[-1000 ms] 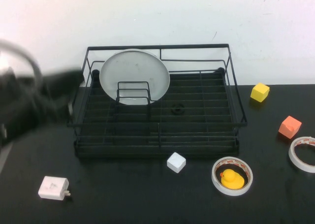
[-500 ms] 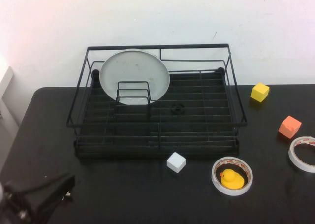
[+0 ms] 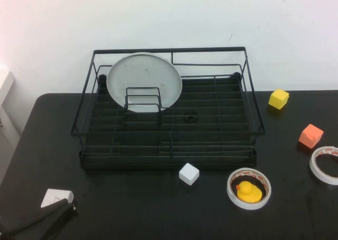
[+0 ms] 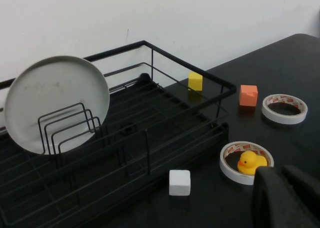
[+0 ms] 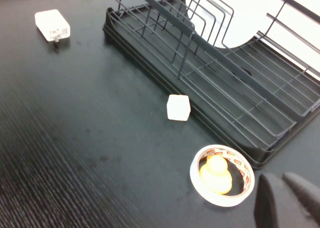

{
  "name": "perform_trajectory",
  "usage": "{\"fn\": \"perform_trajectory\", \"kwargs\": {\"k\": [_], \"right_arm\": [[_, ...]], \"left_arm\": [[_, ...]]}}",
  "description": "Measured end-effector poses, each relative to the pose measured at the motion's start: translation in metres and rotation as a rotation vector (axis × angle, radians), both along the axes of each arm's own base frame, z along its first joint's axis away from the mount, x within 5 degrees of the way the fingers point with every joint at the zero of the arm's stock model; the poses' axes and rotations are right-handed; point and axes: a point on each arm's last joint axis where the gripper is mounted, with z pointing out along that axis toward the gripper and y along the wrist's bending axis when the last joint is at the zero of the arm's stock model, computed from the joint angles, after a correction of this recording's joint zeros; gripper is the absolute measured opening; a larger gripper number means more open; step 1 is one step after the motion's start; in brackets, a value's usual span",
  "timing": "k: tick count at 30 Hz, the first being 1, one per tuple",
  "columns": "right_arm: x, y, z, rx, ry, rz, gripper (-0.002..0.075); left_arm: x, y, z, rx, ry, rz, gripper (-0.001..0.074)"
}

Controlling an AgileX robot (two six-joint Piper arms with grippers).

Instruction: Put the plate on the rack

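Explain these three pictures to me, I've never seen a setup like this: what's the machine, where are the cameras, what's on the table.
It is a two-armed robot. One camera looks down from above; one rides on each wrist.

The plate stands upright in the black wire rack. On the black table lie a white cube, a tape roll ringing a yellow duck, another tape roll, yellow and orange blocks, and a white charger.

The left gripper sits at the near-left edge; the right gripper shows only on its wrist camera. Neither holds anything.
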Motion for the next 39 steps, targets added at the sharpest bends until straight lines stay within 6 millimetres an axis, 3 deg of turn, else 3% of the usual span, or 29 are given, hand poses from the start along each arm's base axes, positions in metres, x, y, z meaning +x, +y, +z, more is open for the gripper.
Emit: {"fn": "perform_trajectory", "kwargs": {"k": [15, 24, 29, 34, 39], "right_arm": [[0.0, 0.0, 0.0, 0.009, 0.002, 0.0, -0.0002], [0.0, 0.001, 0.001, 0.03, 0.006, 0.0, -0.0002], [0.0, 0.001, 0.001, 0.033, 0.006, 0.0, -0.0002], [0.0, 0.001, 0.001, 0.034, 0.006, 0.0, -0.0002], [0.0, 0.001, 0.001, 0.034, 0.006, 0.0, -0.0002]], "left_arm": [[0.001, 0.003, -0.005, -0.031, 0.001, 0.05, 0.0], [-0.016, 0.022, -0.003, 0.12, -0.32, 0.231, 0.0], [-0.03, 0.032, -0.008, 0.095, -0.414, 0.328, 0.0], [-0.029, 0.04, -0.026, -0.01, -0.264, 0.415, 0.0], [-0.021, 0.046, -0.059, -0.059, -0.104, 0.507, 0.0]]}}
